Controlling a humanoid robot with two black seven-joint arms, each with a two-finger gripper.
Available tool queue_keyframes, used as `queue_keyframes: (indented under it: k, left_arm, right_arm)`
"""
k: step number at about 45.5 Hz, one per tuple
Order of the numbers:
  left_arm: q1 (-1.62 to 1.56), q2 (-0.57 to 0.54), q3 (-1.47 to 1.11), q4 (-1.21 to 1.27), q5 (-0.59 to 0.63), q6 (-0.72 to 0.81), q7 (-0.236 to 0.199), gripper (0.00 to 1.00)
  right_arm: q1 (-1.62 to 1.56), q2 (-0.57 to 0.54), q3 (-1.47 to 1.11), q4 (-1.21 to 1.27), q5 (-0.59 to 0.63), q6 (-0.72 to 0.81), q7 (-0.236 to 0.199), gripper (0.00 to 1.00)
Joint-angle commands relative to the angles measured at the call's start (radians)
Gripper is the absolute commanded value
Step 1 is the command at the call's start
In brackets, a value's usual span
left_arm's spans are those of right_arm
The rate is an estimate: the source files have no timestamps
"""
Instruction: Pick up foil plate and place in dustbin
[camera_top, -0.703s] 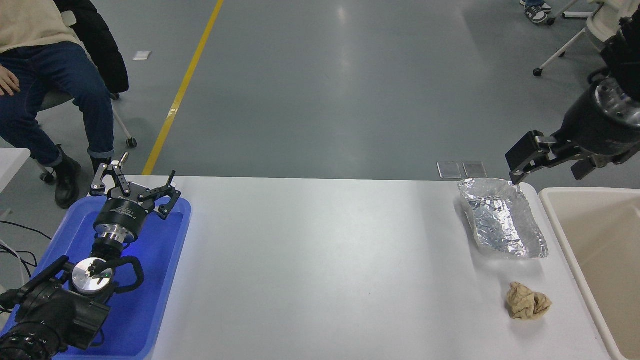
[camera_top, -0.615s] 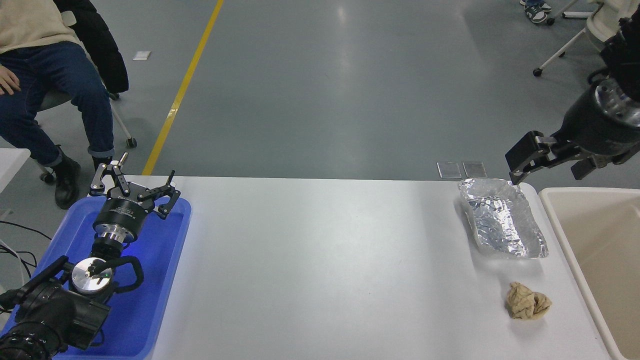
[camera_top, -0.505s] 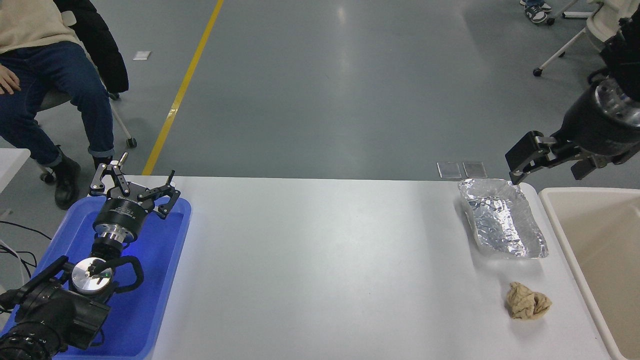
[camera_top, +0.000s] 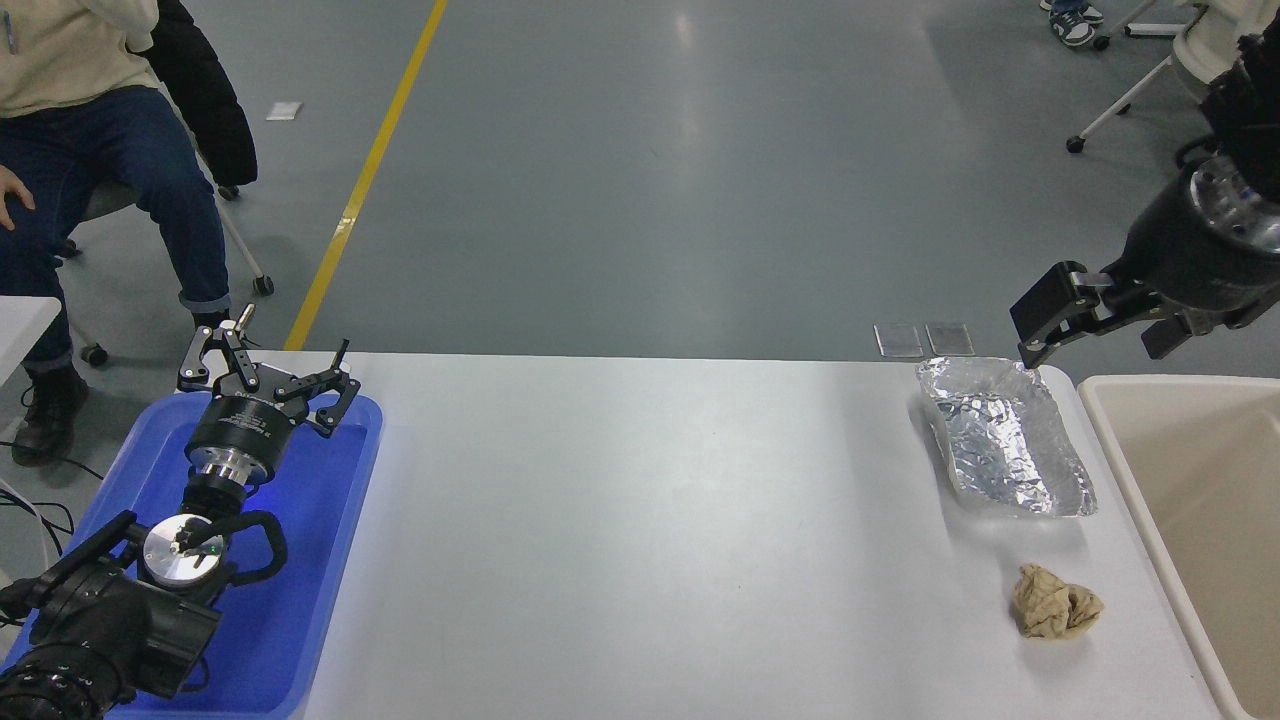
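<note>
The foil plate (camera_top: 1005, 440), a crinkled silver tray, lies on the white table (camera_top: 650, 520) near its far right corner. The beige dustbin (camera_top: 1210, 470) stands just right of it, cut off by the picture's edge. My right gripper (camera_top: 1092, 355) hovers open above the plate's far corner and the bin's far rim, one fingertip (camera_top: 1032, 355) just over the plate's far edge; nothing sits between the fingers. My left gripper (camera_top: 270, 368) is parked open over the blue tray.
A crumpled tan paper ball (camera_top: 1055, 602) lies near the plate, toward me. The blue tray (camera_top: 300, 560) sits at the table's left end under the left arm. A person sits on a chair (camera_top: 100, 150) beyond the far left corner.
The seated person has shifted a leg and a hand. Both arms, the plate and the paper ball stay where they were.
</note>
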Motion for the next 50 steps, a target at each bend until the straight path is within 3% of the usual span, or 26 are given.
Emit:
queue_keyframes:
  k: [1, 50]
  left_arm:
    - [0.001, 0.0, -0.001, 0.0, 0.001, 0.0, 0.0, 1.0]
    - [0.0, 0.0, -0.001, 0.0, -0.001, 0.0, 0.0, 1.0]
  right_arm:
    - [-0.002, 0.0, -0.001, 0.0, 0.0, 0.0, 0.0, 1.0]
    - [-0.14, -0.049, -0.065, -0.073, 0.072, 0.0, 0.0, 1.0]
